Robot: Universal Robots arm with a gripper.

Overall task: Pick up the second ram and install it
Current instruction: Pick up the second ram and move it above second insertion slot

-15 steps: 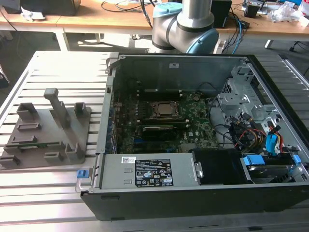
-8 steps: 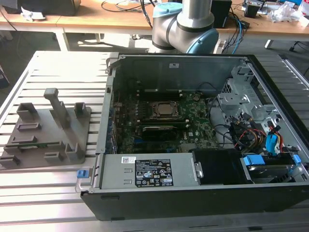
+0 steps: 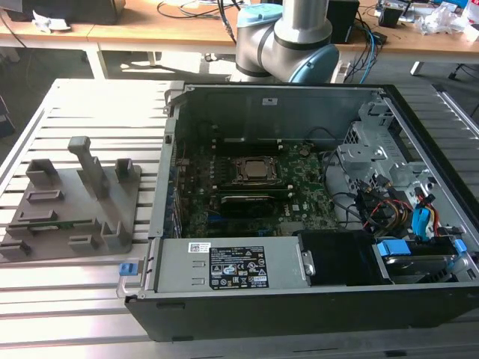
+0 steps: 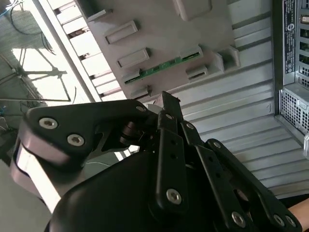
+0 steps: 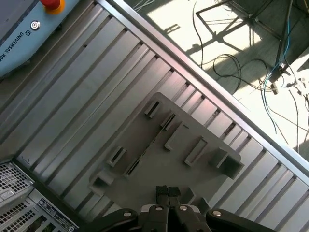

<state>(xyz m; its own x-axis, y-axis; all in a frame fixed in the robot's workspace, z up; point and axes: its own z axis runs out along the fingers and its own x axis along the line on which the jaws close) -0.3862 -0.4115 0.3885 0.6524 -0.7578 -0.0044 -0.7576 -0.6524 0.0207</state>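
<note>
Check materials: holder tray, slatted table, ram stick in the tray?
Holder tray: matte grey plastic, judging by its uniform, dull surface; moulded or printed, can't tell. Slatted table: bare metal, probably aluminium, given the pale sheen and slotted profiles. Ram stick: green circuit board; finish unclear.

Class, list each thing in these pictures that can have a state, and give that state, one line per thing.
computer case: open, side panel off, motherboard exposed.
second ram: lying in a slot of the grey holder tray, not gripped.
gripper: shut, holding nothing, over the tray.
</note>
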